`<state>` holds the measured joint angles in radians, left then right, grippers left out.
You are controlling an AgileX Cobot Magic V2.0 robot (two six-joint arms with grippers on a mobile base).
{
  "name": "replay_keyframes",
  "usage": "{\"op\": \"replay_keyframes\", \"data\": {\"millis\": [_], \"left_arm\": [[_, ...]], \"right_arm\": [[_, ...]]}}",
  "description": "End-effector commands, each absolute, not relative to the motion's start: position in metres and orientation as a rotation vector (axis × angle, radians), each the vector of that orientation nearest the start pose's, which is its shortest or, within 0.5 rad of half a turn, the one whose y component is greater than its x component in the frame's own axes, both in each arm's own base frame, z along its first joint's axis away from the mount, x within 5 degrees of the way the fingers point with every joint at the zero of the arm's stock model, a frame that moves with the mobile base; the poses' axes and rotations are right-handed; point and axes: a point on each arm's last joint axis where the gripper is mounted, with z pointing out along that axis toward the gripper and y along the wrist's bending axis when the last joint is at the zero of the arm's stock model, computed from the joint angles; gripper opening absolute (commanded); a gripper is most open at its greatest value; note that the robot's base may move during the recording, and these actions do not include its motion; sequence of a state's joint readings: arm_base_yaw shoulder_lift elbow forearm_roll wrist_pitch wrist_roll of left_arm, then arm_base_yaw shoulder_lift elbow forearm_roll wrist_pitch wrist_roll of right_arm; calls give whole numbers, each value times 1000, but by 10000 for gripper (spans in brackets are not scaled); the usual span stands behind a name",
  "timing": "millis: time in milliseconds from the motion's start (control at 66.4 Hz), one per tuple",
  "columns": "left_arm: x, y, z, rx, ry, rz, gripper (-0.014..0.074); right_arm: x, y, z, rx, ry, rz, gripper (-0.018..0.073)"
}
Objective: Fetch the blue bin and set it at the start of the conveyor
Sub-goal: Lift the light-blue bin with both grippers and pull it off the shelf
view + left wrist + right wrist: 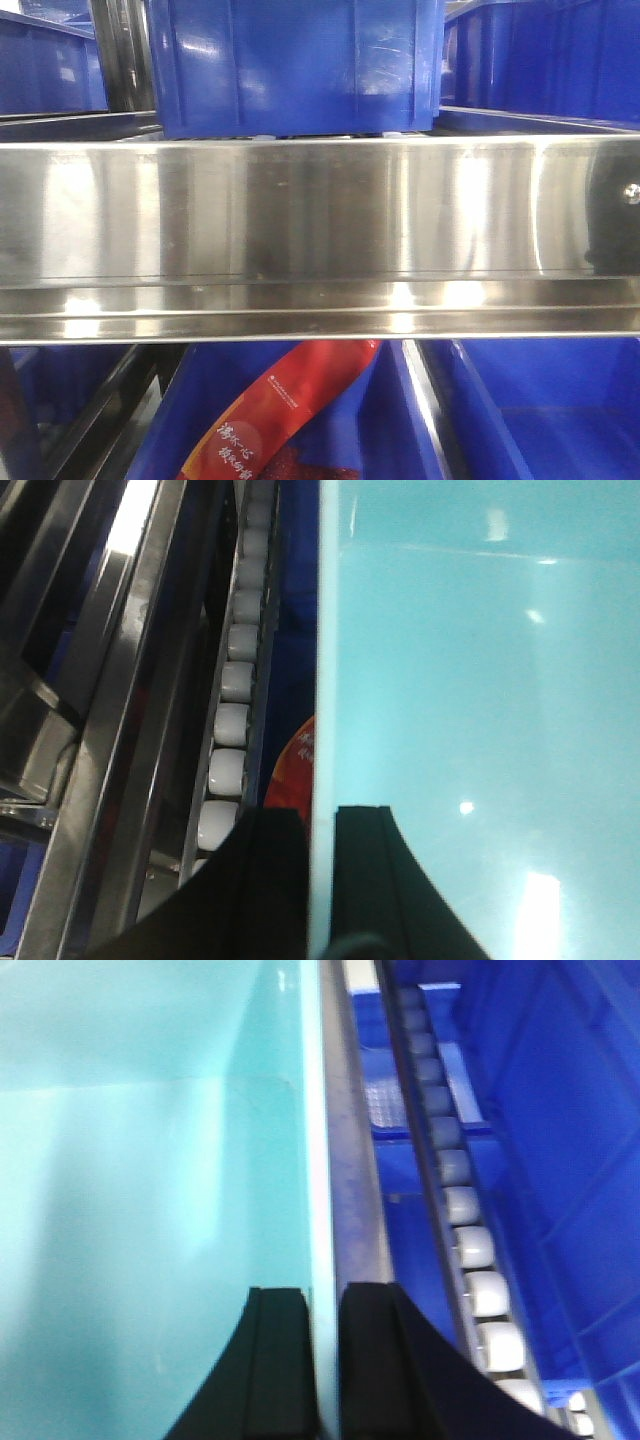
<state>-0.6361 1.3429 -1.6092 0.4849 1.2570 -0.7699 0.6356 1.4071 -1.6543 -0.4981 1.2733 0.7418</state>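
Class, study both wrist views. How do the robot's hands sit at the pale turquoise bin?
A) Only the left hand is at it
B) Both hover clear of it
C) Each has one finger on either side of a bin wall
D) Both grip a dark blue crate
C: the left hand and the right hand each straddle a wall of the blue bin.

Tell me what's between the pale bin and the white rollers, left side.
Left wrist view: between bin and rollers, only a dark blue gap, with a red packet peeking through.
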Motion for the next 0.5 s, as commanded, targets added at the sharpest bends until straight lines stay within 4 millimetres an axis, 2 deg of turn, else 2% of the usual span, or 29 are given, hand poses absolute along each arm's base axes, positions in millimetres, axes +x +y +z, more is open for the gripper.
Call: {"op": "replay_keyframes", "data": {"millis": [0,482], "left_arm": [[221,-123,463,-147,2248,-179,-111],[221,-122,463,-150,2251,-172,-111]], "right_arm": [[244,134,450,117,2297,54,-163],[244,136,452,113,2284,84,-163]]}}
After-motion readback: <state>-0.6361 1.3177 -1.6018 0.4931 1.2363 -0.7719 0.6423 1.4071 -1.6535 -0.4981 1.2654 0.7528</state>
